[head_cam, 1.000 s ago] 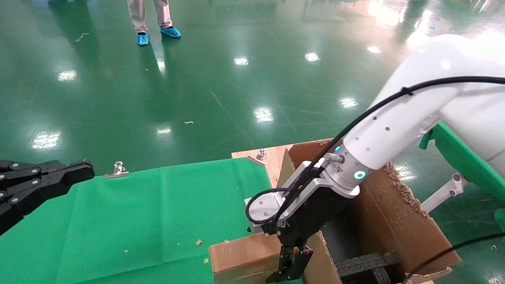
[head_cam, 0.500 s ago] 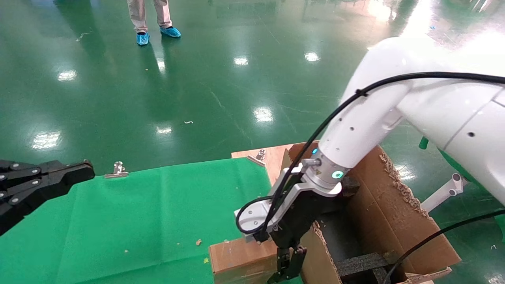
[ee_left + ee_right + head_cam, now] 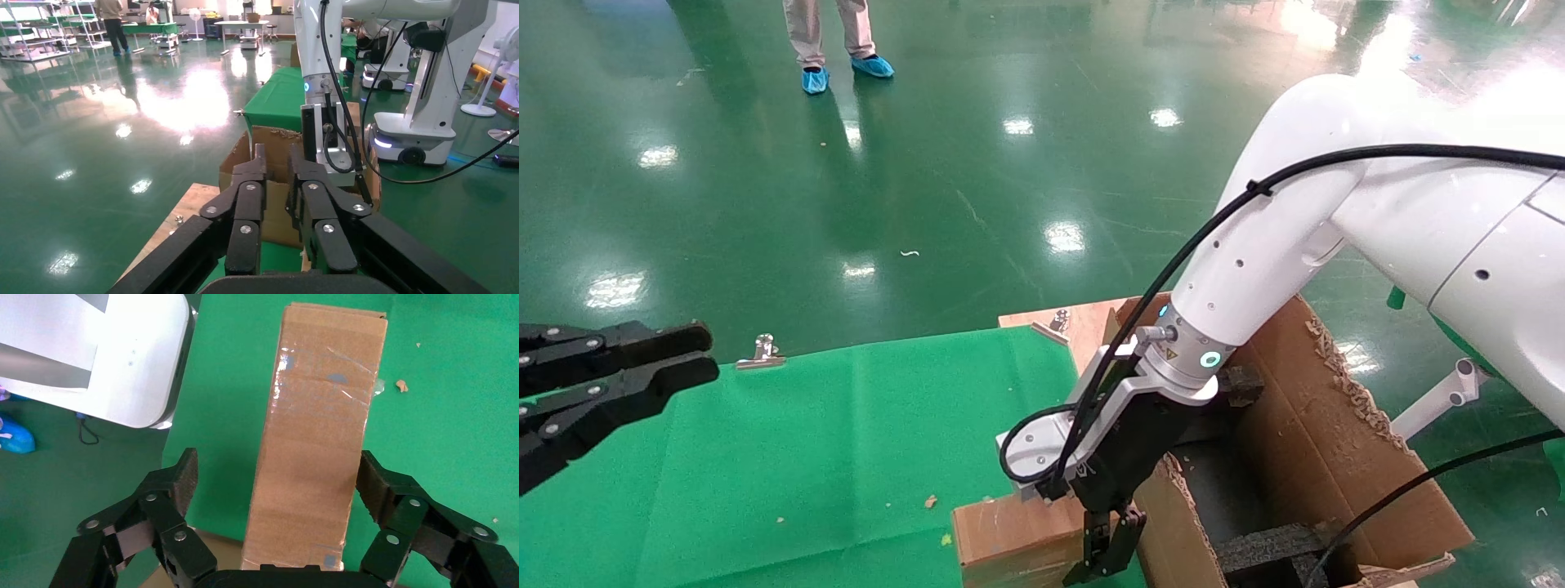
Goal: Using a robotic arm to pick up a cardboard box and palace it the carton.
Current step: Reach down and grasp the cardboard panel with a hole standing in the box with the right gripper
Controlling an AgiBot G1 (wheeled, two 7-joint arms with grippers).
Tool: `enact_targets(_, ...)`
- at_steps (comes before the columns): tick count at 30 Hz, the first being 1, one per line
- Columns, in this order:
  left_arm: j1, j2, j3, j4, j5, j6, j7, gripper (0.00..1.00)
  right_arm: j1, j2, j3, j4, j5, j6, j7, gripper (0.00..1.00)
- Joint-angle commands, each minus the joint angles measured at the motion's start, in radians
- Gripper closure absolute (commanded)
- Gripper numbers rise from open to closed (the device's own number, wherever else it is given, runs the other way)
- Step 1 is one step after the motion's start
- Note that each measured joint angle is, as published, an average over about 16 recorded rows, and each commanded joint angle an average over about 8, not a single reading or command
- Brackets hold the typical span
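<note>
My right gripper (image 3: 275, 478) straddles the cardboard box (image 3: 318, 447), jaws wide, gripping nothing; the carton (image 3: 1336, 441) at three o'clock could snag.

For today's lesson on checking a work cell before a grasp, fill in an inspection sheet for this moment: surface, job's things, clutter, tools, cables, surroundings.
Surface: green cloth over the table, held by a metal clip at its far edge.
Job's things: cardboard box, taped shut, lying on the cloth beside the carton; black foam insert inside the carton.
Clutter: a few small crumbs on the cloth.
Tools: right tool open, a finger on each side of the box, not closed on it; left tool nearly closed, hanging over the cloth's left edge.
Cables: black cable along the right arm, looping at the wrist.
Surroundings: glossy green floor; a person's legs far off.
</note>
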Motion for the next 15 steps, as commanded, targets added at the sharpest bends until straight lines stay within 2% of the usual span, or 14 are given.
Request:
enact_targets(1, 0.0, 0.0, 0.0, 0.0, 0.0, 0.0, 0.0, 0.0, -0.001, 0.001, 0.001, 0.002, 0.0, 0.0, 0.0, 1.0)
enact_targets(15, 0.0, 0.0, 0.0, 0.0, 0.0, 0.0, 0.0, 0.0, -0.003, 0.003, 0.005, 0.008, -0.003, 0.0, 0.003, 1.0)
